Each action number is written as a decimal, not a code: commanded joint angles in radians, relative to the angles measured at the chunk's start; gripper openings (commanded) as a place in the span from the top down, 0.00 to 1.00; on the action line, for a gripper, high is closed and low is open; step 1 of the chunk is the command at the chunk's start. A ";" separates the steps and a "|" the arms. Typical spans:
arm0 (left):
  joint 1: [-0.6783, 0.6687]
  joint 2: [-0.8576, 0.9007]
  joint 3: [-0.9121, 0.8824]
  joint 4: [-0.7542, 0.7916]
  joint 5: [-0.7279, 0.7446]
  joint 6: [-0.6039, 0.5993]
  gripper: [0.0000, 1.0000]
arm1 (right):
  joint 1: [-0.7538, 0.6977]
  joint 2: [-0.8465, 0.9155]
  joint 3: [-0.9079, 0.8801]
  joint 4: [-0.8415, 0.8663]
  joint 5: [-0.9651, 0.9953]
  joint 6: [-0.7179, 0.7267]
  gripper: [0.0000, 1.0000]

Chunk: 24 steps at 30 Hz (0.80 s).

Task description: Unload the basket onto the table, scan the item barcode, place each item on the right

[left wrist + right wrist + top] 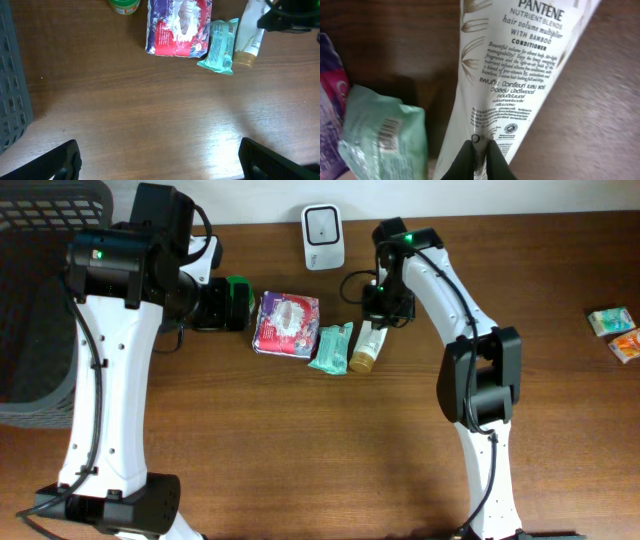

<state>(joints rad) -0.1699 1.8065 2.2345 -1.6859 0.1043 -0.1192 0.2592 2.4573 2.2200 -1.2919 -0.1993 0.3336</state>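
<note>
A white Pantene conditioner tube (366,348) lies on the wooden table with its tan cap toward the front. In the right wrist view the tube (520,65) fills the frame, printed side up. My right gripper (480,156) is shut over its printed middle and shows from overhead as well (386,305). The white barcode scanner (323,223) stands at the back edge, just left of that arm. My left gripper (160,167) hangs open high over bare wood, holding nothing. From overhead the left gripper (228,305) sits left of the packs.
A red and purple pack (287,323) and a mint-green wipes packet (332,348) lie left of the tube; the packet's barcode faces up (390,134). A green-topped thing (124,5) sits beside the pack. Dark basket (40,300) at far left. Small packets (612,321) at far right.
</note>
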 commanded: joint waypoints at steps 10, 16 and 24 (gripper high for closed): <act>-0.004 -0.015 0.002 0.001 0.001 0.016 0.01 | 0.068 0.074 0.189 -0.172 0.185 -0.012 0.96; -0.004 -0.015 0.002 0.001 0.001 0.016 0.01 | 0.080 0.076 0.142 -0.133 0.119 -0.011 0.96; -0.004 -0.015 0.002 0.001 0.001 0.016 0.01 | 0.119 0.076 -0.057 0.077 0.052 0.015 0.96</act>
<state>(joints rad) -0.1699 1.8065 2.2345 -1.6859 0.1043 -0.1192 0.3435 2.5126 2.2448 -1.2476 -0.1211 0.3367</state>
